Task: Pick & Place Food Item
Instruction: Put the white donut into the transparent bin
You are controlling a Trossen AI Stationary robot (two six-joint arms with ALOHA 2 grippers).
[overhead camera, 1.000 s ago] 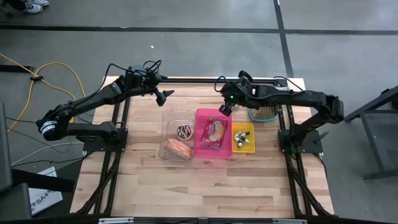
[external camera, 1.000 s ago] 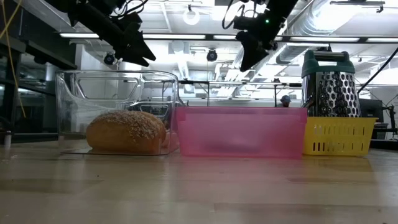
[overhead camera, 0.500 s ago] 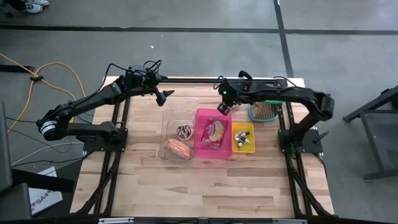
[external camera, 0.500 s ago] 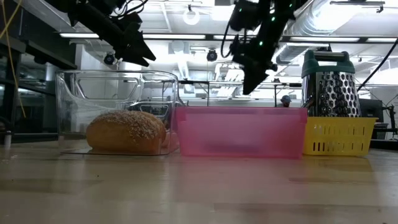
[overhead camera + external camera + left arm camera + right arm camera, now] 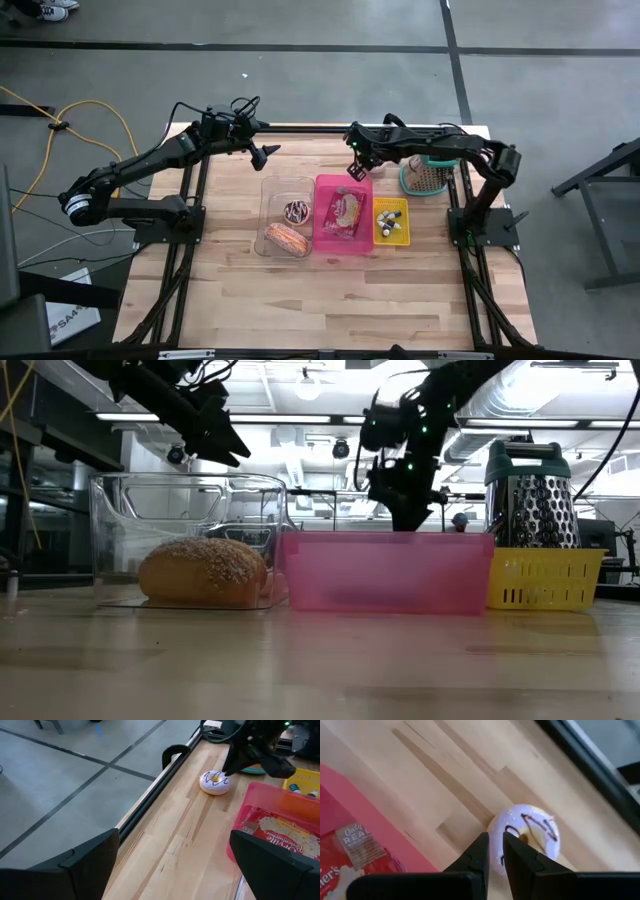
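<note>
A white-iced donut with dark squiggles lies flat on the wood near the table's far edge, beside the pink bin; the left wrist view shows the donut too. My right gripper is shut and slants down, its tips still a little way above the donut. In the left wrist view my right gripper stands right next to the donut. My left gripper hangs open above the far left of the table, holding nothing. My right gripper comes at the donut's rim from above, slanting down, with its fingers shut. The tips do not touch the icing but stand over it. The donut lies flat on the table.
A clear container holds a chocolate donut and a seeded roll. The pink bin holds a snack packet. A yellow basket stands to its right. A grater in a teal basket stands at the far right. Bare wood lies toward the near edge.
My right gripper has come down from well above the pink bin toward the white donut. It has tipped more steeply downward and rolled somewhat, and stayed shut. The donut has not moved.
</note>
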